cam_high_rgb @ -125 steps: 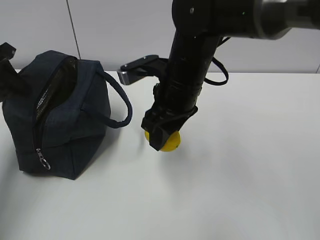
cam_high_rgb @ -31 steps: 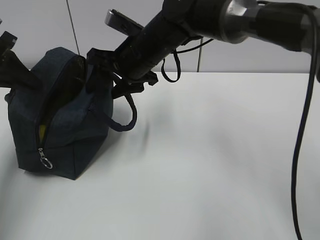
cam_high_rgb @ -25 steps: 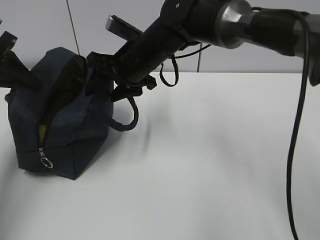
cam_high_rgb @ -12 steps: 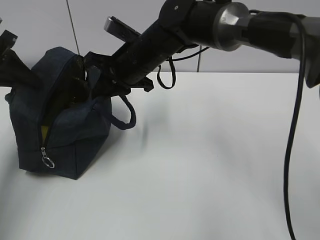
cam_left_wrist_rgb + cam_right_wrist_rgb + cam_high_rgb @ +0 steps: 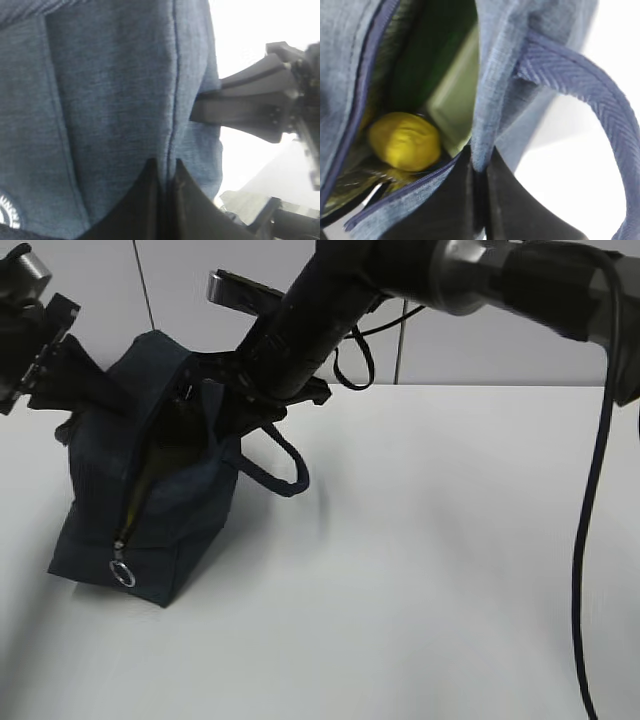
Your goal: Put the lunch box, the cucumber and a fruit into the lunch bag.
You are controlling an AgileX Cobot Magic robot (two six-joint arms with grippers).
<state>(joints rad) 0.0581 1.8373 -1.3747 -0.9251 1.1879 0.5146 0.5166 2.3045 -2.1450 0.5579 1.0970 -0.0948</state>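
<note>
Both grippers pinch lunch bag (image 5: 150,500) fabric, right gripper (image 5: 479,172) at the opening's edge just beside the fruit (image 5: 405,141); uneven pulling could tip bag, spilling it.

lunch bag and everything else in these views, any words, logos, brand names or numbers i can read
No text can be read in any view.
Lunch bag: a round white logo shows at the bottom left edge of the left wrist view, cut off and too blurred to read.
Silver ring pull on the zipper: no marking visible.
Fruit inside the bag: no label.
Robot arms: no legible lettering.
</note>
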